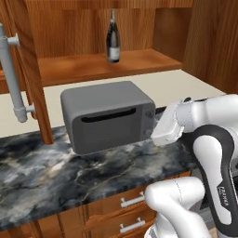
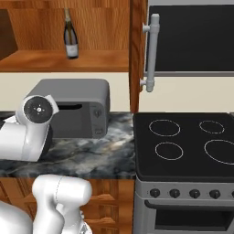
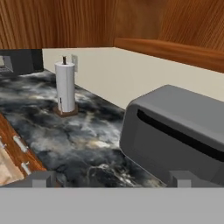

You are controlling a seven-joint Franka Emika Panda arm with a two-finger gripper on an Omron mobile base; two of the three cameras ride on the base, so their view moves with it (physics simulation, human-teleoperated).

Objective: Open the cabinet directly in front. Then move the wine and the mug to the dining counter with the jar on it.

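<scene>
The claw [image 3: 111,177] stands open, nothing between its fingertips [image 3: 41,178], and is levelled low over the marble worktop [image 3: 65,131]. To its far left stands a white paper-towel roll [image 3: 65,87] on a brown base. Directly ahead and right of the claw sits the grey toaster oven [image 1: 108,115], close but not touching. In the left base view the arm bends at the elbow and reaches leftward, wrist [image 1: 168,123] level beside the oven's right end. The cabinet [image 1: 100,62] is open above the claw; the wine [image 1: 113,38] stands upright on its shelf. The door's bar handle [image 1: 11,72] hangs far left.
</scene>
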